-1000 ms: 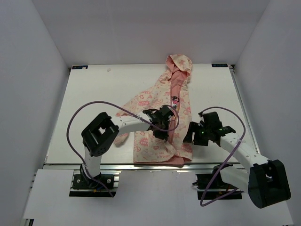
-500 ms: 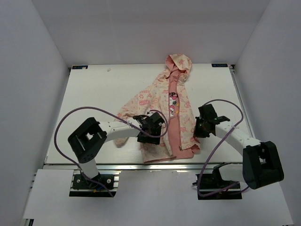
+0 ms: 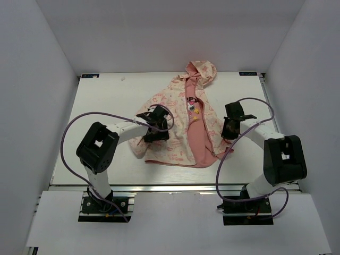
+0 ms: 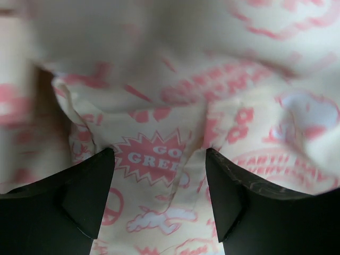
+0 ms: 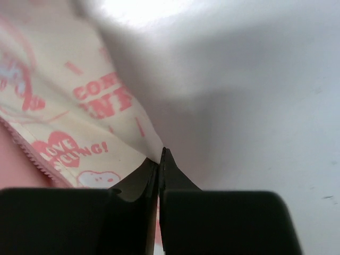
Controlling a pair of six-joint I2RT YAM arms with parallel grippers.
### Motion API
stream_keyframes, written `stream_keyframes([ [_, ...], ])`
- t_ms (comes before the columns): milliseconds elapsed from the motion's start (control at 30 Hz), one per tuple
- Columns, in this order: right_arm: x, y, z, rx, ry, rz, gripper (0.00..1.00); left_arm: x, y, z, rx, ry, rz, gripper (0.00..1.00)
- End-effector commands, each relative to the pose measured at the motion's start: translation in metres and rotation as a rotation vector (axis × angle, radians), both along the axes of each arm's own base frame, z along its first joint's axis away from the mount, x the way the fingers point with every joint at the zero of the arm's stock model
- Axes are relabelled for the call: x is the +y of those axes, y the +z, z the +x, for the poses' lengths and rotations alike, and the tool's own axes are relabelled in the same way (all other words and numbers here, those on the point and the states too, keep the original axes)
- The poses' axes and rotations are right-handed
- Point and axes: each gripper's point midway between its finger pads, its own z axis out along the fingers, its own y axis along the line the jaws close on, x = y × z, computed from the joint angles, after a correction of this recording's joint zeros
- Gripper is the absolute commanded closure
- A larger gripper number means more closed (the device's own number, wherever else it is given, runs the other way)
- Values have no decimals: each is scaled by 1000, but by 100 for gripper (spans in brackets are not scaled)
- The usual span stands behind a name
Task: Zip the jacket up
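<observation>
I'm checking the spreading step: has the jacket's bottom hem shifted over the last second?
Yes. The jacket has drawn back from the near edge of the table, toward the far wall; its hood has barely moved.

Overhead and two wrist views
Overhead looks down from beyond the near edge of the counter [image 3: 101, 101]; my wrist cameras sit tight against the same jacket [image 3: 175, 149].

- The jacket [image 3: 172, 106] lies open on the table [image 3: 106, 117], hood toward the far edge, pink lining showing.
- The left gripper [image 3: 154, 126] sits over its cream panel.
- The right gripper [image 3: 229, 130] is at its opposite edge.
</observation>
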Motion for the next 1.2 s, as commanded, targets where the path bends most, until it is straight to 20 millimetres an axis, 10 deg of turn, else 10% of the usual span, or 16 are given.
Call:
stream_keyframes([
  [0,-32,9,25,-38,-103,-91,100,68,-24,-7,67,81,180,20],
  [333,30,43,10,-144,246,155,51,67,5,-18,38,67,100,12],
  [833,15,92,-26,-236,190,-105,39,37,62,-22,-60,-17,-125,2],
  [1167,50,23,-41,-45,305,18,43,7,45,-21,-47,-69,-244,2],
])
